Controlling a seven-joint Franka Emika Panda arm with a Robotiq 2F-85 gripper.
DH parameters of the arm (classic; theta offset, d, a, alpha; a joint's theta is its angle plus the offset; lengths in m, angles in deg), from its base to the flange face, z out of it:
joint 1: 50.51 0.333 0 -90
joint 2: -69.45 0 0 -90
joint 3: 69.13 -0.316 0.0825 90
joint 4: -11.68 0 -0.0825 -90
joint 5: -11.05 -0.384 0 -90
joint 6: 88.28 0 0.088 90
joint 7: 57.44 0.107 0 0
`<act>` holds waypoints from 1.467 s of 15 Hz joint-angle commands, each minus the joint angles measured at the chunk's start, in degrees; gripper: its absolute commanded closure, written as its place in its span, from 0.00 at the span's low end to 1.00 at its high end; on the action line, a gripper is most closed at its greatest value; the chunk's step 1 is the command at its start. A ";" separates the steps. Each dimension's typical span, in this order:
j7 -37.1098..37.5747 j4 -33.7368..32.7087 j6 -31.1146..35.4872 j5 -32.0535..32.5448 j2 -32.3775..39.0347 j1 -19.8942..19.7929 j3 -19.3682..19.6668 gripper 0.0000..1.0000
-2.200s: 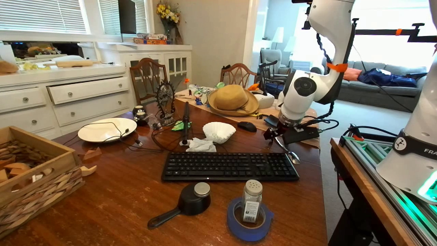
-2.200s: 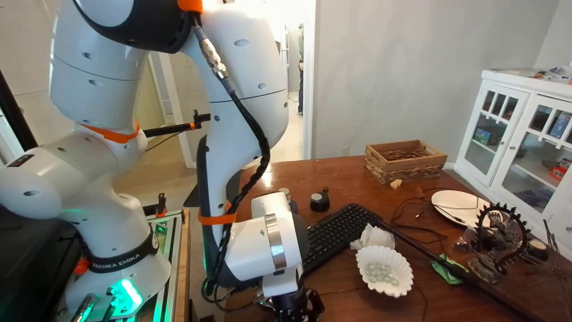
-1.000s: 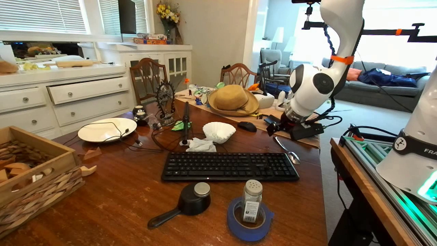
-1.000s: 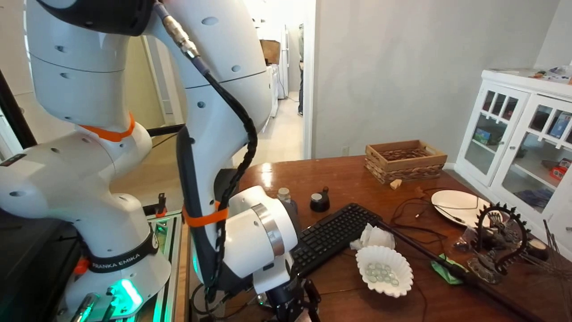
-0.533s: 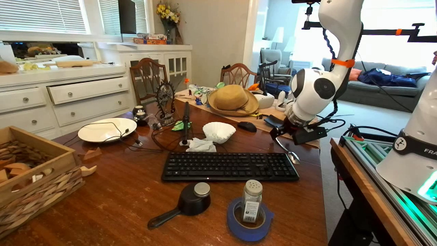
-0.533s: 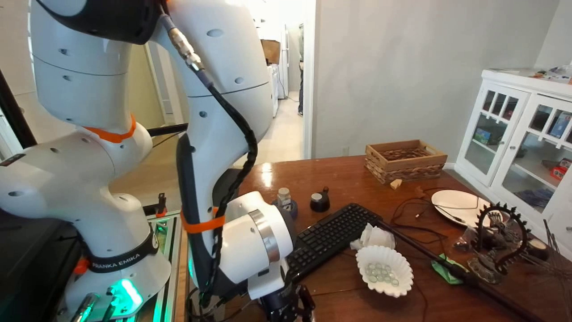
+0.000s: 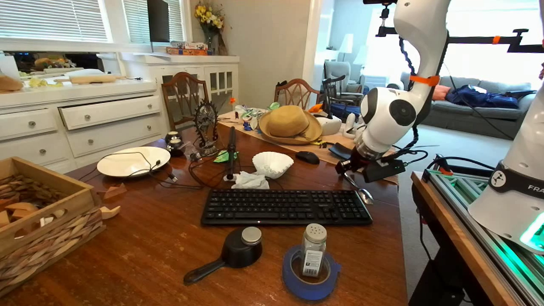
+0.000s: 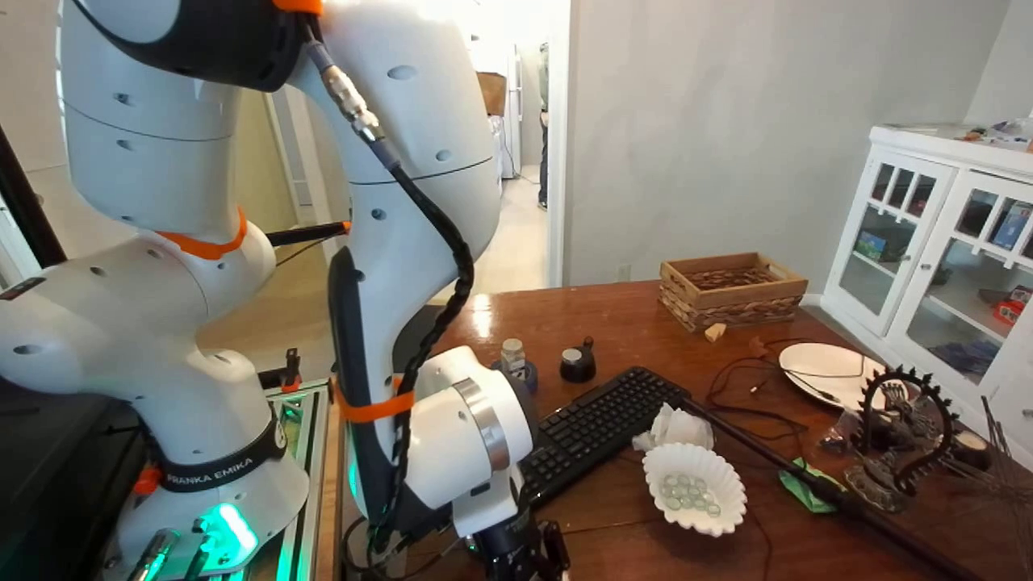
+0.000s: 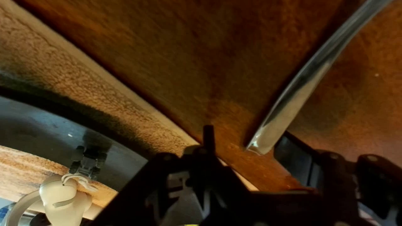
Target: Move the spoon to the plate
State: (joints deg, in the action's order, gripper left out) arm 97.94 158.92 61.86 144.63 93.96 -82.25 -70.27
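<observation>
Lower than a second ago, the hand is closing, half open and still empty, over the metal spoon, probably for pinching its handle end; the dinner plate is waiting far from both

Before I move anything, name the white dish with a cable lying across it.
The flat, wide plate: a dark cable lies across it. The deep, fluted bowl has none over it and holds small clear pieces.
</observation>
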 commanded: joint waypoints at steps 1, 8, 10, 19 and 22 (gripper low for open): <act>3.31 -0.12 -1.30 2.44 0.89 -1.86 -1.97 0.78; 3.30 0.27 -1.26 2.68 0.37 -3.71 -3.36 0.95; 2.94 1.06 1.43 1.20 -1.38 -4.18 -2.92 0.94; 2.36 0.29 19.00 -10.23 -9.14 -10.07 -0.41 0.94; 2.28 0.00 21.81 -14.28 -10.48 -11.78 -0.12 0.94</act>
State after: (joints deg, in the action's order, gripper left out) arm 98.02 158.49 80.38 133.58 85.57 -92.44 -70.67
